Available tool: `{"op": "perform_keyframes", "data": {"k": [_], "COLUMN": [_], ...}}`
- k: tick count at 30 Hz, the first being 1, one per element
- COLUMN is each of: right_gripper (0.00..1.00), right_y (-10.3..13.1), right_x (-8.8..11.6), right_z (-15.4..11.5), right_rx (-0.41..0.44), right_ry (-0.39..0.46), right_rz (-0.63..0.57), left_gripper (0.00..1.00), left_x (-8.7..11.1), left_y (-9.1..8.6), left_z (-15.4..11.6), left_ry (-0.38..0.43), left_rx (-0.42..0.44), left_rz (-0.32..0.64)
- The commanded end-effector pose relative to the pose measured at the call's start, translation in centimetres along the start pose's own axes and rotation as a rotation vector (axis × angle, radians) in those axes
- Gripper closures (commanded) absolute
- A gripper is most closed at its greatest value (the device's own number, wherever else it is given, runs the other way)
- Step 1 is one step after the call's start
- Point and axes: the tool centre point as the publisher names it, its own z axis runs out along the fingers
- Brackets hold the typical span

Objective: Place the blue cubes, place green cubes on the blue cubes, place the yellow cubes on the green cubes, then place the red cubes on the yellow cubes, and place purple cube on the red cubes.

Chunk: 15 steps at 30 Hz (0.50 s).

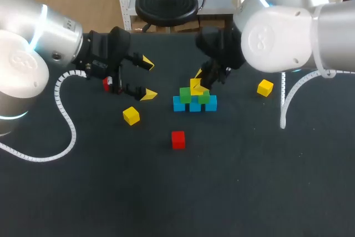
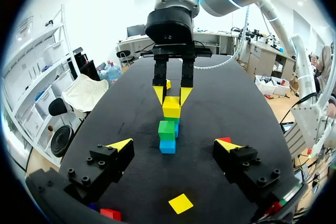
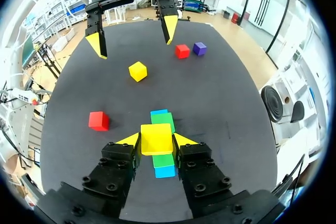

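Grippers: right gripper down over green cubes, clamped on yellow cube; left gripper slanting down, wide apart.

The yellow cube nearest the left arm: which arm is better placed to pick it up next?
Left arm: its jaws stand open and empty close to the loose yellow cube. The right arm has its jaws shut on a second yellow cube over the green cubes.

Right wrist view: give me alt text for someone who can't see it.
The right pincer grips a yellow cube over green cubes on blue cubes. Ahead lie a red cube, a second yellow cube, and a farther red cube beside a purple cube, with the left pincer open beyond.
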Motion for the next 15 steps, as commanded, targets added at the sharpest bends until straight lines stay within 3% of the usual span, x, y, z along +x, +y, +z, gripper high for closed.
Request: {"op": "perform_keyframes", "data": {"k": [1,15], "right_gripper": [1.0,1.0], "right_y": [0.35,1.04], "right_x": [-0.1,-0.04], "right_z": [-0.16,-0.31], "right_rx": [0.02,0.04], "right_ry": [-0.006,-0.007], "right_rz": [-0.009,-0.013], "left_gripper": [0.0,0.0], "left_x": [0.16,0.16], "left_y": [-0.09,-0.09], "left_z": [-0.04,-0.04], "left_ry": [-0.007,-0.007], "left_rx": [-0.002,-0.002], "left_rz": [0.003,0.003]}}
